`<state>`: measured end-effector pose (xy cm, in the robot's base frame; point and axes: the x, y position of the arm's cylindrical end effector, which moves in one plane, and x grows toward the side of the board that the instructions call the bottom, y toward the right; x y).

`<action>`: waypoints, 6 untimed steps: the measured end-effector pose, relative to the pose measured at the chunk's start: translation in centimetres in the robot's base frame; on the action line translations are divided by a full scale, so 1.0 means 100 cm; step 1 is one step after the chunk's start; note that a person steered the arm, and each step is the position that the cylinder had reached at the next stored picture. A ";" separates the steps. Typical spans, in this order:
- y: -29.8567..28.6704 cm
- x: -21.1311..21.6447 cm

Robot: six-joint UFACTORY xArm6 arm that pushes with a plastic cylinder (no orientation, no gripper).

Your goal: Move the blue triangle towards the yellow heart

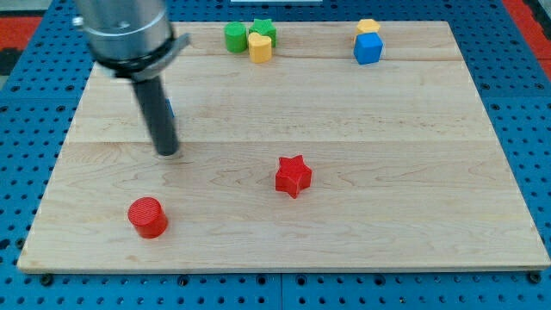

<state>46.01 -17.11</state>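
My tip (166,153) rests on the wooden board (387,172) at the view's left. A small sliver of a blue block (170,109), apparently the blue triangle, shows just behind the rod's right side; the rod hides most of it. The yellow heart (260,47) sits near the view's top, up and to the right of my tip, touching a green cylinder (234,37) on its left and a green star (264,28) above it.
A blue cube (368,48) with a second yellow block (368,27) just above it sits at the top right. A red star (293,176) lies near the board's middle. A red cylinder (148,217) lies at the bottom left.
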 end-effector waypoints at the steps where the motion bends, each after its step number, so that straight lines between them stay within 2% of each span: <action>1: -0.036 -0.035; 2: 0.019 -0.087; 3: 0.098 -0.112; 4: 0.107 -0.133; 6: 0.175 -0.077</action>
